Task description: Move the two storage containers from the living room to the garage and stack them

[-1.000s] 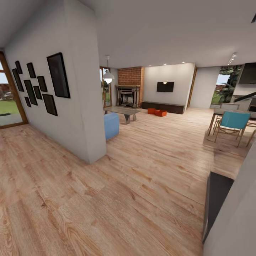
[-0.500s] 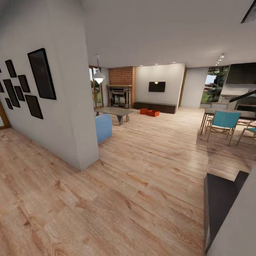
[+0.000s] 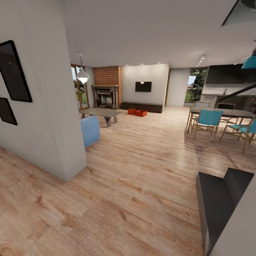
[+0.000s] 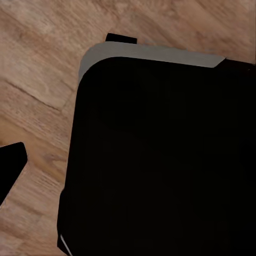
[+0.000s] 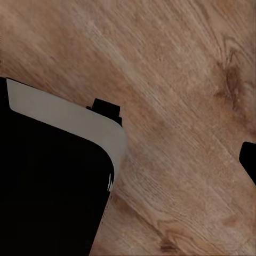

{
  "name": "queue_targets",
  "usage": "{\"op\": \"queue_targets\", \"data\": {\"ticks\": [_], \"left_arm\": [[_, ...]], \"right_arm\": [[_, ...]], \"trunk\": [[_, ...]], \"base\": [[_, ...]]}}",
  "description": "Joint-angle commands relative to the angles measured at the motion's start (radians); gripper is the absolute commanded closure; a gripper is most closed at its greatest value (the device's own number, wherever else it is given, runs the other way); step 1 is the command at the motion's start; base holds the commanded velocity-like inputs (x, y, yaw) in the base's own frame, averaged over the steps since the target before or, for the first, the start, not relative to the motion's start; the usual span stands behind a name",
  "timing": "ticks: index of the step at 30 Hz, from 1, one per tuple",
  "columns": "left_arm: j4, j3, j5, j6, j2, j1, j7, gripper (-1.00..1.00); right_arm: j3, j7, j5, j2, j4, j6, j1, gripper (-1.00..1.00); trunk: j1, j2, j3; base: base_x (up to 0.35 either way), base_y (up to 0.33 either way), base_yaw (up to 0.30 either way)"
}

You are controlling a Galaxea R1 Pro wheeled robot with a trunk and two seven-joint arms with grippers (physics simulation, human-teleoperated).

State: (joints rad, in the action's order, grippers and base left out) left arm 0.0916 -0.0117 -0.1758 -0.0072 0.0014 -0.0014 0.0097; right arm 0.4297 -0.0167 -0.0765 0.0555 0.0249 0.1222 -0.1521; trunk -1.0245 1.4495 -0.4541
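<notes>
Tool state both arms: can't tell; two storage containers (image 3: 137,112) far off by dark cabinet (image 3: 142,106).

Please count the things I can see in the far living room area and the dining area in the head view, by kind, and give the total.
Orange-red storage containers: 2
Blue dining chairs: 2
Wall TV: 1
Brick fireplace: 1
Hanging lamps: 2
Low grey table: 1
Total: 9
</notes>
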Motion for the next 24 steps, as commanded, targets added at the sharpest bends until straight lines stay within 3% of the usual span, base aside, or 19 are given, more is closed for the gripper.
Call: {"op": "queue_targets", "data": {"ticks": [1,8,24], "left_arm": [[0.0,-0.001,-0.006,-0.001,-0.001,0.0,0.001,-1.0],[0.0,-0.001,-0.006,-0.002,-0.002,0.0,0.001,-1.0],[0.0,-0.001,-0.007,0.002,-0.003,0.0,0.001,-1.0]], "right_arm": [[0.007,-0.002,-0.008,0.0,0.003,0.006,-0.001,-1.0],[0.008,-0.002,-0.007,0.0,0.003,0.006,-0.001,-1.0],[0.012,-0.003,-0.001,0.004,0.003,0.011,-0.001,-1.0]], "trunk": [[-0.001,0.0,-0.001],[-0.001,0.0,-0.001],[-0.001,0.0,-0.001]], "base": [[0.318,0.185,-0.245],[0.316,0.188,-0.181],[0.314,0.191,-0.011]]}}
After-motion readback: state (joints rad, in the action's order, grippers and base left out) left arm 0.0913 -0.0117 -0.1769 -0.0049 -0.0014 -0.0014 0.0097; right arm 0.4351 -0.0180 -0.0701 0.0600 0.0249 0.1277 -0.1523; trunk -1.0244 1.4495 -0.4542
